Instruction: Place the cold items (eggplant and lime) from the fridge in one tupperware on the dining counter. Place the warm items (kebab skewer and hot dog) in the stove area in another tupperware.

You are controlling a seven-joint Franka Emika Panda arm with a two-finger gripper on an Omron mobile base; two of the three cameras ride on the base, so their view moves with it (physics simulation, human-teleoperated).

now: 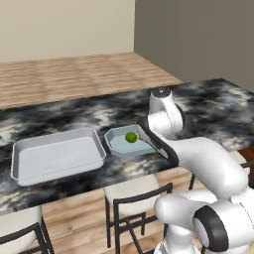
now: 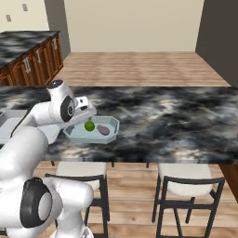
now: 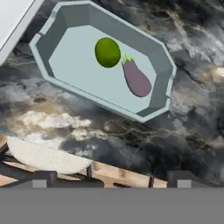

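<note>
A pale blue tupperware sits near the front edge of the marbled dining counter. Inside it the yellow-green lime lies beside the purple-grey eggplant, the two almost touching. My gripper hovers just above the container's near side, open, with nothing between its fingers.
A larger grey tupperware holding nothing rests on the counter beside the blue one. Cushioned stools stand below the counter's front edge. A second dark worktop over wood cabinets lies far left.
</note>
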